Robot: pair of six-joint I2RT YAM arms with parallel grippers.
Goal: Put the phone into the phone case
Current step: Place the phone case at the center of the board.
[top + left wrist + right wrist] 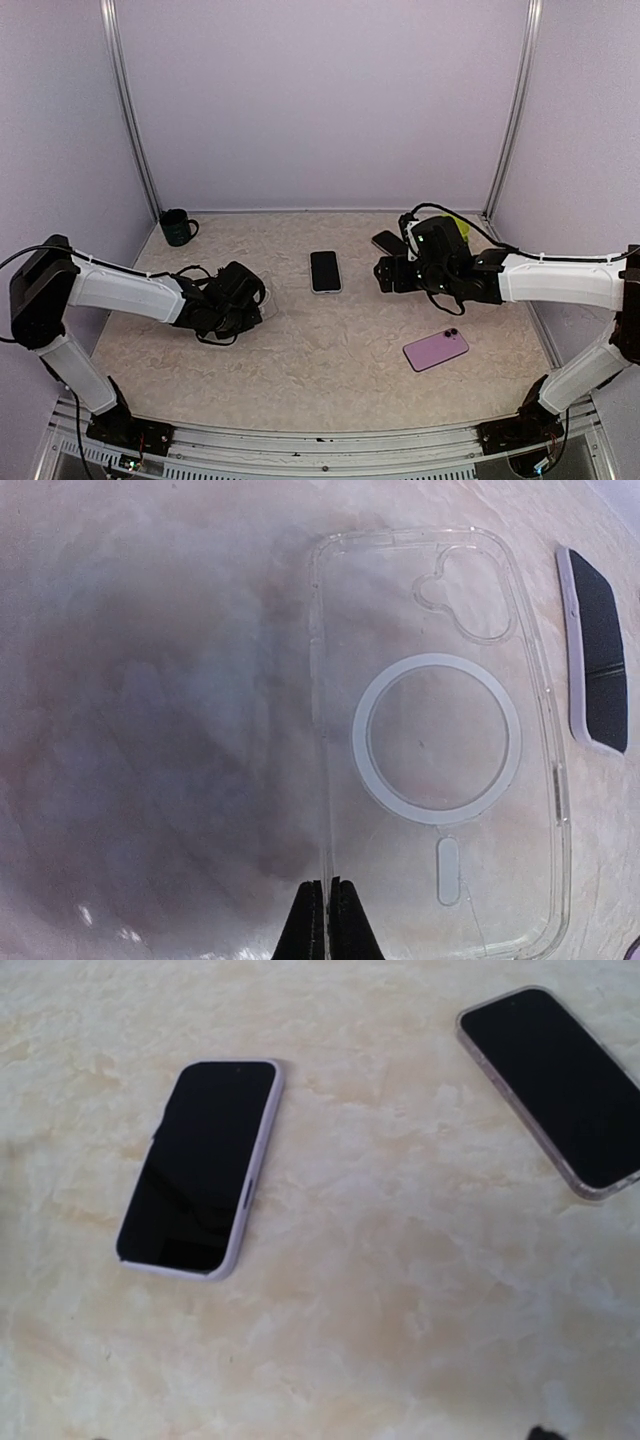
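— Fingers on your left gripper are pinched together on the thin side wall of the clear phone case, at its near end.
— And my right gripper?
— Its fingers are wide apart. It holds nothing. It hangs well above the table.
— Where is the phone?
— Your phone lies flat in the middle of the table, screen up, between your two grippers. It is near the case but not touching it.
— Is it in the case yet?
— No. The case is empty. You can see the ring on its back right through it. The case is gripped, and I think that is all that is done.
— What is left?
— Nearly everything, I think. You need to pick up the phone, lay it over the case and push it in until the edges hug it.
— And the other ones?
— One second phone lies by your right gripper. One pink phone lies face down nearer to you.
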